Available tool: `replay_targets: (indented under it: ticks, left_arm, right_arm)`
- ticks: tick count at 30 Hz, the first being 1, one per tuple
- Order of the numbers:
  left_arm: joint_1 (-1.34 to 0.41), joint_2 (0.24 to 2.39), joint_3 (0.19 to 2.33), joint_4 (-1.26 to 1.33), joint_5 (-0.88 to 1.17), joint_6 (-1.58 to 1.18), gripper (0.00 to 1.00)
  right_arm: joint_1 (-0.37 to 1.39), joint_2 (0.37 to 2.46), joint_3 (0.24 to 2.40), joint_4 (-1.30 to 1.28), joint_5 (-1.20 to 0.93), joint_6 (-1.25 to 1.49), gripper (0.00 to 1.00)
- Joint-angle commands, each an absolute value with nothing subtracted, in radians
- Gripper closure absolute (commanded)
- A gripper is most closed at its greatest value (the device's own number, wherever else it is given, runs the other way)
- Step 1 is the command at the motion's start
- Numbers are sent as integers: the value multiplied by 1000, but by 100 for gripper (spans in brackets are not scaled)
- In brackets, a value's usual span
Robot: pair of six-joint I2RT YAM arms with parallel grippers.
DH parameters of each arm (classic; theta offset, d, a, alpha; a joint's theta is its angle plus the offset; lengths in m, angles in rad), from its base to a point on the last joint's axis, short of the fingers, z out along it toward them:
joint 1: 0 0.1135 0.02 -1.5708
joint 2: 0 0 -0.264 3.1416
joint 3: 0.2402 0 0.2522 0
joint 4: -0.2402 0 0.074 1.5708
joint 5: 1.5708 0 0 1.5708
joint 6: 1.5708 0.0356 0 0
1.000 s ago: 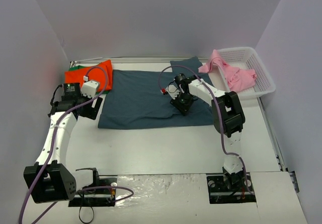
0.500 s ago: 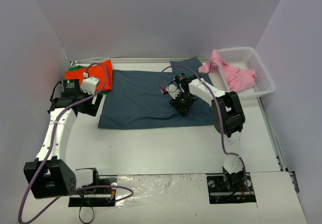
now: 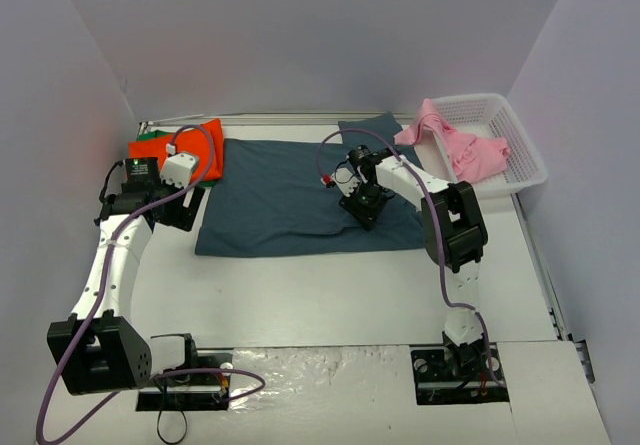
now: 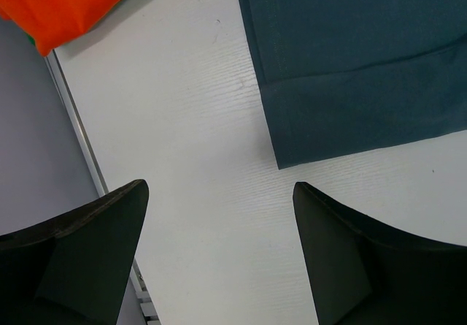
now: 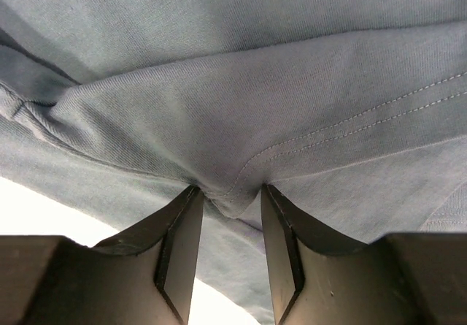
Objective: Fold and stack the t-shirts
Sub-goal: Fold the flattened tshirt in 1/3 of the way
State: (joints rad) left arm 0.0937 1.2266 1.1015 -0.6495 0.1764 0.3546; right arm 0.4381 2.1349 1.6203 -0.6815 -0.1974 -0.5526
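Over the far half of the table (image 3: 330,295), the blue shirt (image 3: 290,190) lies spread flat, one sleeve poking out at its far edge. My right claw (image 5: 226,204) is down on the shirt's right-hand part with a small pinch of hem clamped between the fingers. The wrist view shows the stitched edge bunched up in there. Honestly that bite looks thin, so I'd want more cloth in the grip before lifting, or it could slip out halfway through the fold.

My left claw (image 4: 219,186) hangs with its fingers wide apart and nothing in them, over bare table just beside the shirt's near left corner. I reckon it should grab that corner so both ends travel together and the fold comes out straight.

Off at the far left sits the orange shirt (image 3: 190,143), with a sliver of green shirt (image 3: 147,135) peeking out at its edge. Looks like that's the stack to aim for. The pink shirt (image 3: 465,150) hangs half out of the basket (image 3: 527,150) at the far right.
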Motion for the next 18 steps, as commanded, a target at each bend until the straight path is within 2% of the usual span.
replay_targets:
  ticks: [1,14,17,18]
  left_arm:
    - [97,1212,1141,-652,189,350,21]
    - [97,1203,1128,-644,189,347,21]
    - [97,1210,1127,-640,190,344,21]
    - [97,1213,1129,-646,189,344,21]
  right_arm:
    - [433,2065,1646,-739,-175,-551,66]
    - [433,2040,1672,-765,-169,-548,65]
    - [434,2037,1678,-770,-169,-551,73]
    - [433,2040,1680,-770,-172,-551,85]
